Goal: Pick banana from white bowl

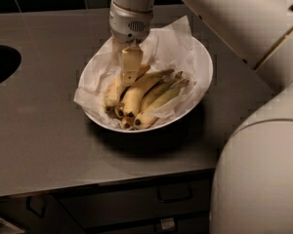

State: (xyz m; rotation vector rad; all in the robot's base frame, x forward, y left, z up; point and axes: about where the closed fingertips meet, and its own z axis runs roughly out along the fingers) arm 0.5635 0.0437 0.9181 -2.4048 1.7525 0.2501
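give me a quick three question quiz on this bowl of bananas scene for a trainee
1. True or false: the white bowl stands on the grey counter.
2. Where is the pincer? A) over the dark cutout at left B) low inside the bowl, over the bananas C) down by the drawers
3. Fill in: the bowl is lined with crumpled white ____.

Key: 1 true; 2 B; 3 paper.
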